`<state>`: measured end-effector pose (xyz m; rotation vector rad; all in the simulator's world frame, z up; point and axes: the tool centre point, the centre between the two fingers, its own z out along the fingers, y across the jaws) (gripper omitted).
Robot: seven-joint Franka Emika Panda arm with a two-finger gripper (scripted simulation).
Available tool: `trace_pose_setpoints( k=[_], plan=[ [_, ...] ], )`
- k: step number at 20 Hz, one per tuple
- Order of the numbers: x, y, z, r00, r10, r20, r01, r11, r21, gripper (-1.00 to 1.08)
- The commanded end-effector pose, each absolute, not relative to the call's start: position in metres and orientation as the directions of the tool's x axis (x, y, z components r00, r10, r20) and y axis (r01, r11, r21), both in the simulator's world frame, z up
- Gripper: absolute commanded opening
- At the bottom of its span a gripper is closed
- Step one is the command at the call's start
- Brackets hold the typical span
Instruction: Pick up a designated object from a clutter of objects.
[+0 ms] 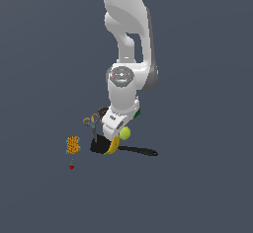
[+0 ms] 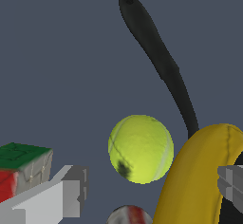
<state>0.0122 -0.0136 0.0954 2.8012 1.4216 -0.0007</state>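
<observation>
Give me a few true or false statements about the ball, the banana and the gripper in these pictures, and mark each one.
1. The gripper is closed on the ball. False: the fingers stand apart and the ball lies free between them.
2. The banana lies right beside the ball in the wrist view. True.
3. The black utensil has a long handle reaching away past the ball. True.
4. The orange block is touching the banana. False: it sits apart, toward the exterior view's left.
5. The cube shows green and red faces. True.
</observation>
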Motion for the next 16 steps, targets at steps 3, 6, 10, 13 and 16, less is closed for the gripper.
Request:
trace_pose_setpoints(
  k=[3,6,10,13,16],
  plan=[
    [0.012,-0.013,0.092,0.576,0.818,0.000,0.818,-0.576,0.000,1.00],
    [0.012,-0.013,0.091,0.579,0.815,0.000,0.815,-0.579,0.000,1.00],
    [0.011,-0.013,0.080,0.578,0.816,0.000,0.816,-0.578,0.000,1.00],
    [0.011,-0.013,0.066,0.577,0.817,0.000,0.817,-0.577,0.000,1.00],
    [0.011,-0.013,0.052,0.576,0.817,0.000,0.817,-0.576,0.000,1.00]
  ],
)
